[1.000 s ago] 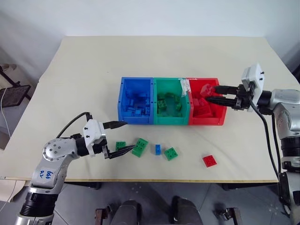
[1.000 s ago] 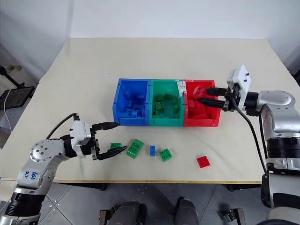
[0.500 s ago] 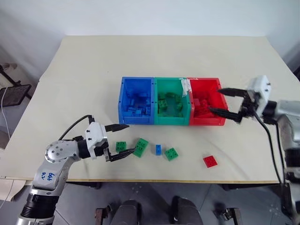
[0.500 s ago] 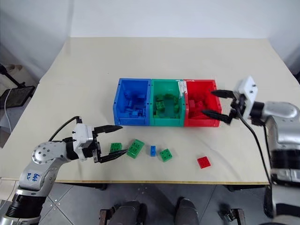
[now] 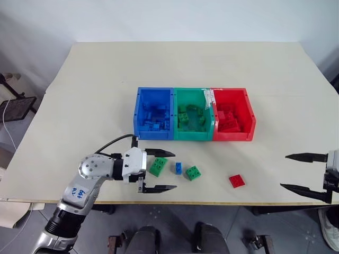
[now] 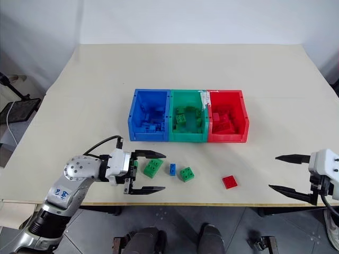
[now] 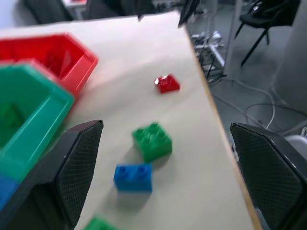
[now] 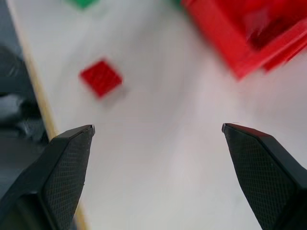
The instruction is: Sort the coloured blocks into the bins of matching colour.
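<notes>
The right pincer [image 6: 283,172] has been opened, emptied and drawn back from the red bin [image 5: 233,115]. The left pincer [image 5: 160,170], wide open and empty, has been brought above a green block [image 5: 158,166] on the worktop [image 5: 95,95]; it can be lowered to grasp the block next.

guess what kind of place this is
Probably a robot lab or test room: a plain table bearing only toy blocks and sorting bins, with chairs and loose cables beside it.

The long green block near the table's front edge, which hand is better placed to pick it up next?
The left hand: it is open with the long green block below it. The right hand is open too, but far off past the red block.
</notes>
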